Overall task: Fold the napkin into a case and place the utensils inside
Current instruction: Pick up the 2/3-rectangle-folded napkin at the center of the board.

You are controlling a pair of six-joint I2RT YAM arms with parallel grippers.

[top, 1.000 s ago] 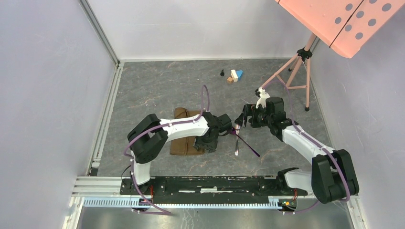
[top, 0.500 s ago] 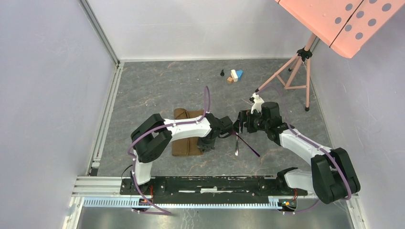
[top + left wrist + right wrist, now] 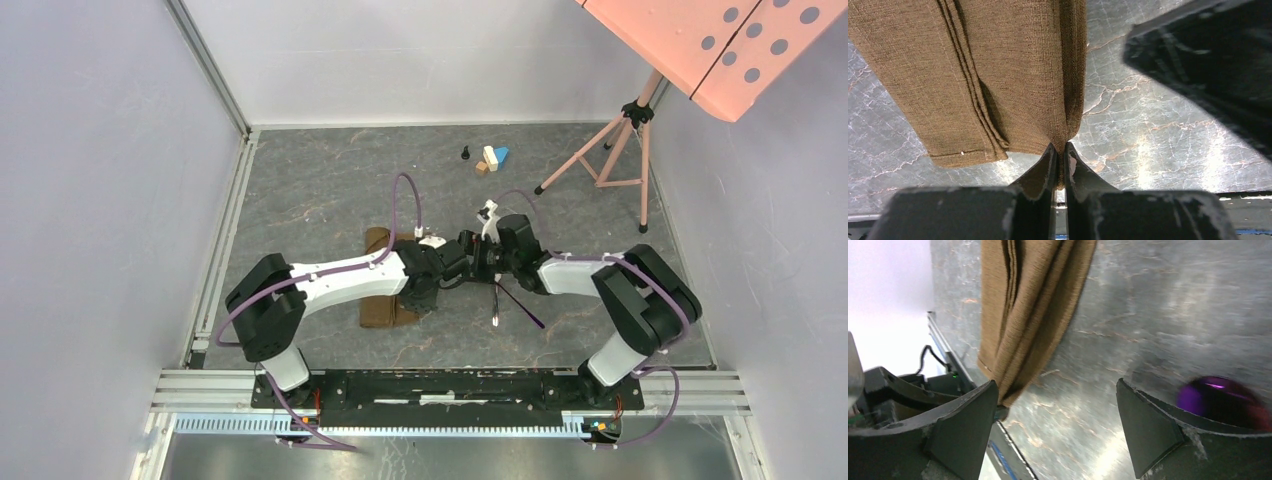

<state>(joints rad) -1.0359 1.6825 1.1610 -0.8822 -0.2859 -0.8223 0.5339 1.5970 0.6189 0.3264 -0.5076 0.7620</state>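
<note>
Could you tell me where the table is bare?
Bare: the far-left grey tabletop, beyond the folded brown cloth, left of the coloured toy blocks. Crowded: mid-table, where the left gripper and right gripper meet beside the silver fork and purple-bowled spoon.

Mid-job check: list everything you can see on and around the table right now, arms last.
brown folded cloth napkin: one, brown, left of table centre, partly under the left arm
silver metal fork: one, silver, on the table right of the napkin
purple-bowled spoon with thin dark handle: one, purple and dark, beside the fork
small toy blocks: three, white, blue and orange-brown, far side of the table
small black piece: one, black, just left of the blocks
pink tripod stand: one, pink, far right, perforated panel on top
grey marbled table: one, grey
left gripper: one, black, shut on the napkin's edge
right gripper: one, black, open, between napkin and spoon
</note>
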